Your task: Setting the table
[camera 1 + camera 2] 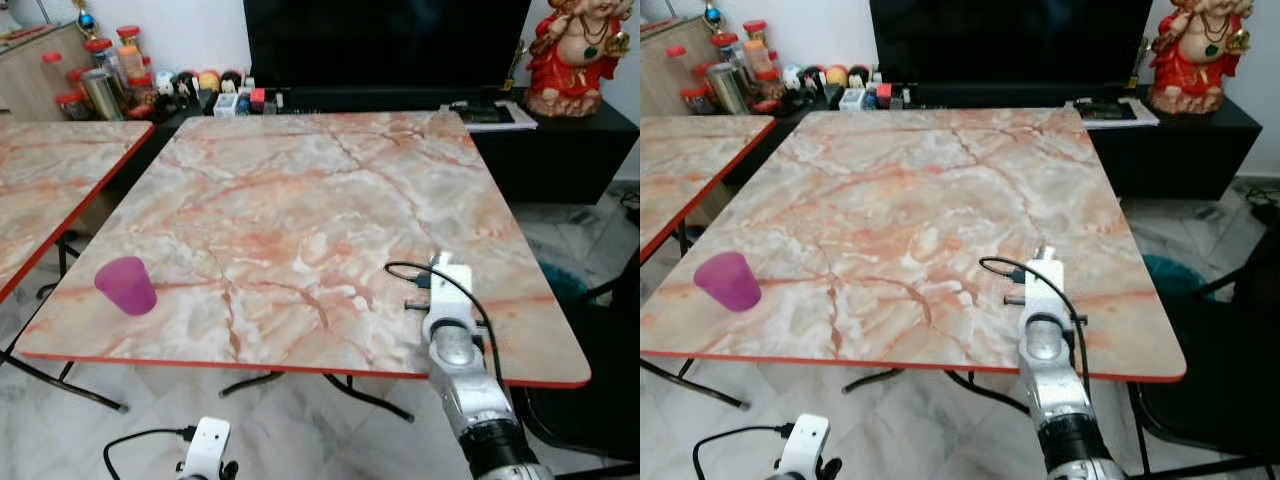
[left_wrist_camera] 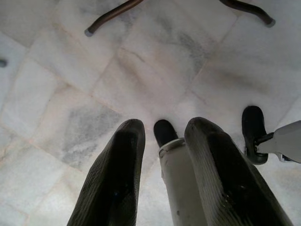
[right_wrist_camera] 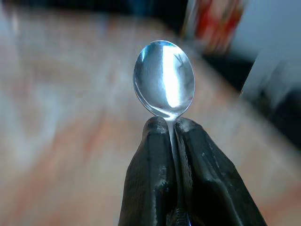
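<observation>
A silver spoon [image 3: 164,80] stands bowl-up between the fingertips of my right gripper [image 3: 171,123], which is shut on its handle. My right arm [image 1: 455,340] reaches over the front right part of the marble table [image 1: 330,190]; its wrist camera covers the fingers from above. A purple cup [image 1: 127,285] stands upright near the table's front left corner, far from the spoon. My left gripper [image 2: 162,129] hangs below the table's front edge with its fingers apart and nothing held, pointing down at the tiled floor [image 2: 94,84].
A second marble table [image 1: 50,170] stands close on the left with a narrow gap. Behind are a black TV [image 1: 380,40], a low cabinet with jars [image 1: 100,70] and a red statue [image 1: 580,50]. A dark chair [image 1: 600,380] sits at the front right.
</observation>
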